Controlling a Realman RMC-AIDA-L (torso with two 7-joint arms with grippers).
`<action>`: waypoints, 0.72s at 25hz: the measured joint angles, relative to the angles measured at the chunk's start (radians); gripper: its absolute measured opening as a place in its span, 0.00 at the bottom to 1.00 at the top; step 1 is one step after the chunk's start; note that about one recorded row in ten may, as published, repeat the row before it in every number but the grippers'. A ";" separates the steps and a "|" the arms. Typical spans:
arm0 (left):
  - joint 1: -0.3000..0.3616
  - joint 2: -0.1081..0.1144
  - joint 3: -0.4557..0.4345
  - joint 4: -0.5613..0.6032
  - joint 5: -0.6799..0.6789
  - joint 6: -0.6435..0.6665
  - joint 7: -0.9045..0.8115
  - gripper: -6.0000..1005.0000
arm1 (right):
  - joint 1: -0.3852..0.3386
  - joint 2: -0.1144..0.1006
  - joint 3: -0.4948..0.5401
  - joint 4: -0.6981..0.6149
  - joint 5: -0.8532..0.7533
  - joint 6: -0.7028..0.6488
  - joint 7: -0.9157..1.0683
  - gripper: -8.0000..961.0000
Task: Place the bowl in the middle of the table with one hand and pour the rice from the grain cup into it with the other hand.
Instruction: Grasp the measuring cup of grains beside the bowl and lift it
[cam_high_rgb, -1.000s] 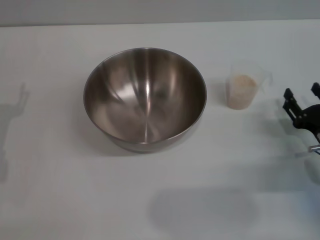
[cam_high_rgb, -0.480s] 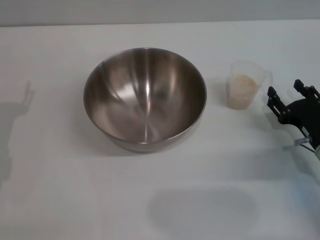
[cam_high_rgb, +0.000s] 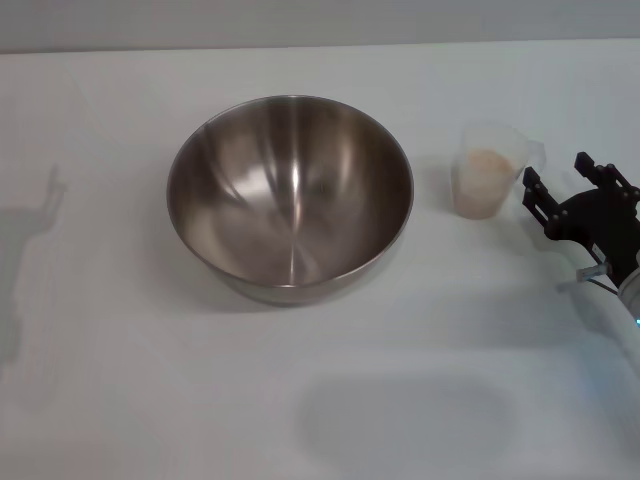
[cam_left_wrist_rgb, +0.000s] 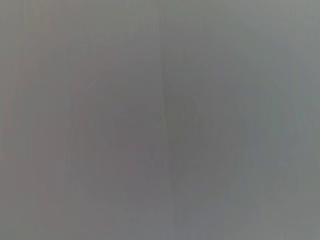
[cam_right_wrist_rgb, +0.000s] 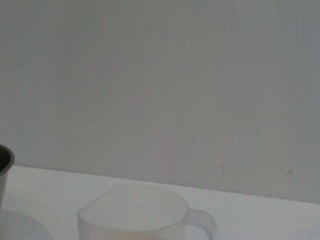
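A plain grey wall is seen far beyond the right gripper. Soft dark shadows are seen far to its left.

text: nothing readable | bowl: no brand or label | cup: no legible markings

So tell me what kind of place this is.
Probably a lab or test bench set up for a kitchen-style task: a bare white table, a steel bowl, a grain cup of rice, and the right gripper nearby.

A plain grey wall runs behind the work surface, under soft, even light.
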 joint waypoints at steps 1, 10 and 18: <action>0.000 0.000 0.000 0.000 0.001 0.000 0.000 0.80 | 0.001 0.000 0.000 0.000 0.000 0.002 0.000 0.71; -0.001 0.000 0.009 0.002 -0.001 0.000 0.000 0.80 | 0.012 0.000 0.007 -0.002 0.005 0.012 0.000 0.71; 0.004 0.000 0.012 0.002 0.002 0.000 0.000 0.80 | 0.023 -0.001 0.010 -0.008 0.006 0.015 0.000 0.71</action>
